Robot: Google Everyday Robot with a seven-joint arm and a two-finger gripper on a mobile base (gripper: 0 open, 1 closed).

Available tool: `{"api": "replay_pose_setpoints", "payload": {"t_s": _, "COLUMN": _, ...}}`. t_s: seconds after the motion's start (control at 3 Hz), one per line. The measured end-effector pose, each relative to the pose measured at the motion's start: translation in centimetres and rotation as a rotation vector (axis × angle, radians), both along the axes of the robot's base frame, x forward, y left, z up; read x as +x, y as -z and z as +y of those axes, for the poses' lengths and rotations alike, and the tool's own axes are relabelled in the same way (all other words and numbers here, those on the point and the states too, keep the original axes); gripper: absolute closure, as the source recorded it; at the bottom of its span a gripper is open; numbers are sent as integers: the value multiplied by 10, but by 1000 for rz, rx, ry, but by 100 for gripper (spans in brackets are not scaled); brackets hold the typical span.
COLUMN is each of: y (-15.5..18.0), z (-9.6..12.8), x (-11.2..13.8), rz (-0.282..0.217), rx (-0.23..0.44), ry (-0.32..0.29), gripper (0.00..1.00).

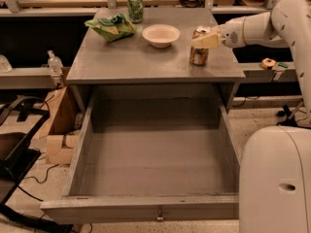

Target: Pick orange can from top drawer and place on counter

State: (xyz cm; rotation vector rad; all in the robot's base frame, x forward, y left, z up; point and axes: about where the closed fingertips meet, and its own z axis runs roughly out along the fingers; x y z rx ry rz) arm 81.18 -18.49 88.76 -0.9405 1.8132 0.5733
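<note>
Nearest us, the top drawer (153, 164) is pulled fully open, with nothing visible on its floor and 1 knob (159, 213) on the front panel. Beyond it, the orange can (198, 55) stands upright on the tabletop (126, 62), near the right front corner. The end effector (206, 40) sits at the can's upper half, reaching in from the right; we cannot tell whether it clamps the can or has let go.

We judge the can light, stiff at the rim, thin and dentable mid-wall, and slippery. It is best held across the upper body.

Farther back: 1 bowl (161, 35), 1 green bag (111, 27), 1 green can (135, 6).
</note>
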Motion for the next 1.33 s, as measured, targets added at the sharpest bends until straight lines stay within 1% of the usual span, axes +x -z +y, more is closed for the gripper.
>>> {"api": "replay_pose_setpoints", "payload": {"t_s": 1.0, "y": 0, "z": 3, "x": 1, "rz": 3, "rx": 1, "ry": -3, "gripper": 13}}
{"api": "replay_pose_setpoints", "payload": {"t_s": 1.33, "y": 2, "z": 6, "x": 2, "rz": 6, "rx": 2, "ry": -7, "gripper": 0}}
